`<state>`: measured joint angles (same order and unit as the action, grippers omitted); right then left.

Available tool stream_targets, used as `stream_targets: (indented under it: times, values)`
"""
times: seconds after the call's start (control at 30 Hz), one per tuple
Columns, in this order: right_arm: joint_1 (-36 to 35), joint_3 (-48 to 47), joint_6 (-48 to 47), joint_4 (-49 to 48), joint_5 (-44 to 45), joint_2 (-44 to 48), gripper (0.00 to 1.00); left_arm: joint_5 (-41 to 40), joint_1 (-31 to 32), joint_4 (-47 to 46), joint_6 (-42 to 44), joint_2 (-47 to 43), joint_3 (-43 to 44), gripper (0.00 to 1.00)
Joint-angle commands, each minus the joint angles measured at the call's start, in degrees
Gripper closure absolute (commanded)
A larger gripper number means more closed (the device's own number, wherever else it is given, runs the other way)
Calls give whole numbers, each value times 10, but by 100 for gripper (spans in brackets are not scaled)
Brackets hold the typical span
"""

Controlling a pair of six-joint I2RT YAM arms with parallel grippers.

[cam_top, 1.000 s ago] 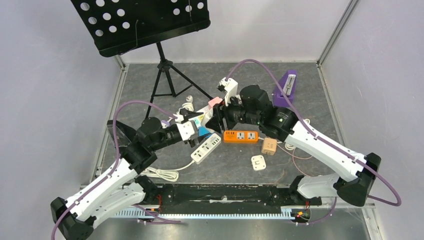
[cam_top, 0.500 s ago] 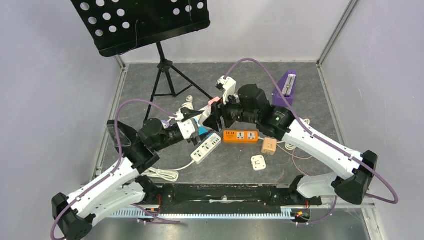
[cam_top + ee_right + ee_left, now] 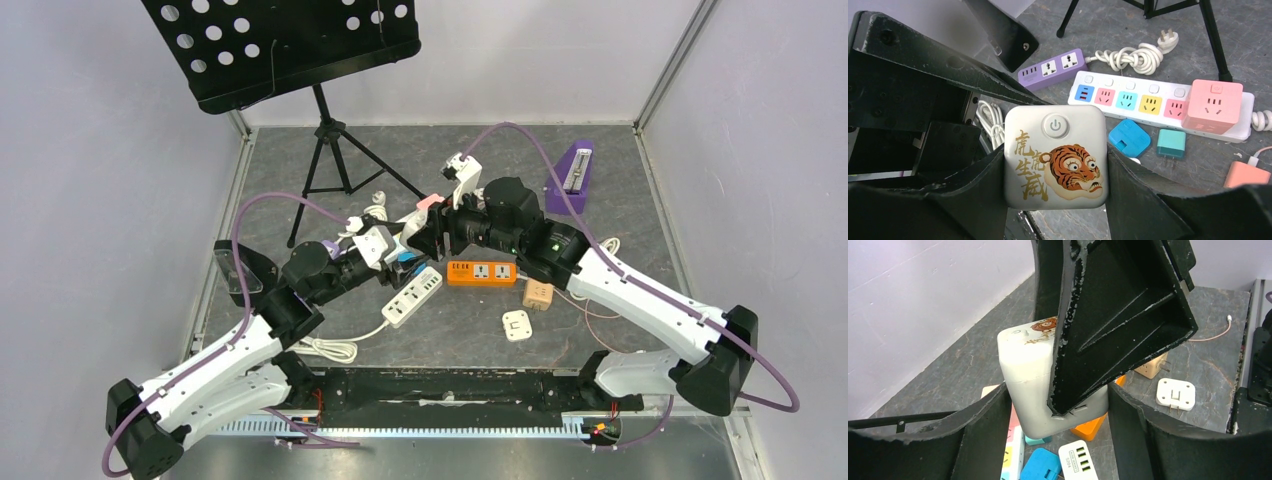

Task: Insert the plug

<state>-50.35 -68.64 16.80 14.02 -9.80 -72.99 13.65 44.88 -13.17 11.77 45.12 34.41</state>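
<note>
Your right fingers (image 3: 983, 187) are closed on the white tiger plug (image 3: 1055, 155), one pad on each flank, with the printed face toward that wrist camera; your left fingers (image 3: 985, 425) bracket the same body from the other side and look pressed to it as well; I read both as gripping, the left less surely, since a right finger hides part of the contact. Over the last second the left gripper (image 3: 398, 250) has rolled and shifted slightly beside the right gripper (image 3: 425, 238), which eased a little toward it; they were about as closely meshed before; that suggests a mid-air hand-over or regrasp, not an insertion. The plug hangs above the worktop (image 3: 265, 170), well clear of every socket; below lie an orange strip (image 3: 481, 272), a white strip (image 3: 412, 296) and, in the right wrist view, a long strip with coloured sockets (image 3: 1128, 100) carrying a pink cube (image 3: 1215, 105); which one you intend I cannot tell; the prongs are hidden.
</note>
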Motion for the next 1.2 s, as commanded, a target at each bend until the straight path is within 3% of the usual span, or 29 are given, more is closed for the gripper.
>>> stream_targets:
  times: [0.0,0.17,0.33,0.4,0.47,0.5,0.53,0.6,0.63,0.7,0.93,1.17]
  values:
    - [-6,13,33,-87,20,28,65,-28,3,-59,-39,-5,2,98]
    - [-5,14,43,-87,5,20,49,-38,3,-57,-32,-14,0,98]
    - [-5,24,48,-101,-2,20,48,-43,3,-53,-32,-17,-2,98]
    - [-5,31,50,-114,-5,22,55,-42,4,-50,-36,-18,-1,98]
    - [-5,41,53,-136,-12,24,79,-45,3,-44,-46,-20,2,98]
    - [-5,43,52,-136,-12,23,92,-53,3,-40,-56,-19,4,88]
    - [-5,42,51,-151,-8,22,100,-65,4,-35,-64,-21,6,67]
    - [-5,34,38,-142,16,16,100,-92,4,-10,-76,-32,12,34]
    - [-6,24,28,-123,36,9,100,-109,3,2,-82,-44,14,23]
    - [-4,9,9,-95,76,-5,100,-192,3,29,-126,-68,15,22]
    - [-5,-21,-51,-45,169,-97,100,-348,3,242,-229,-139,60,21]
    - [-5,-1,-87,-165,189,-197,100,-445,3,364,-263,-191,89,22]
